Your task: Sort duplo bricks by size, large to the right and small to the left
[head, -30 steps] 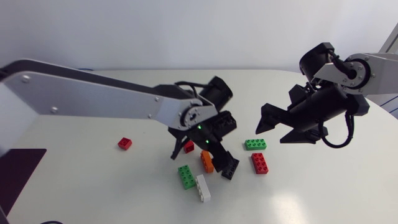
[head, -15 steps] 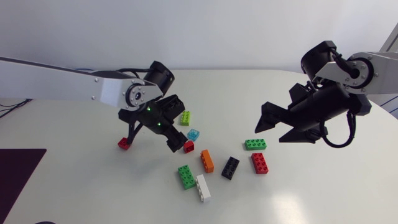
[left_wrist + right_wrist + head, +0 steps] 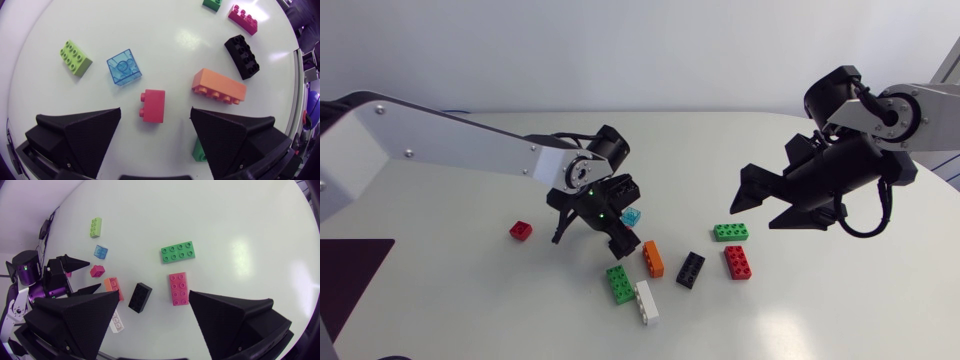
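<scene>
My left gripper (image 3: 592,234) hangs open over the cluster of bricks. A small red brick (image 3: 152,105) lies on the table between its two fingers (image 3: 80,135), touching neither. Just ahead of it lie a clear blue small brick (image 3: 124,67), a lime brick (image 3: 75,58), a long orange brick (image 3: 219,86) and a black brick (image 3: 242,49). My right gripper (image 3: 760,208) is open and empty in the air, right of the cluster and above a green brick (image 3: 731,232) and a large red brick (image 3: 737,262). A second small red brick (image 3: 520,230) lies alone at the left.
A large green brick (image 3: 619,284) and a white brick (image 3: 646,301) lie side by side nearest the front edge. The white table (image 3: 840,310) is bare at the right front and along the back.
My left gripper swung from the orange and black bricks out to the lone red brick at the left, then back over the small red brick. The right arm has not moved.
</scene>
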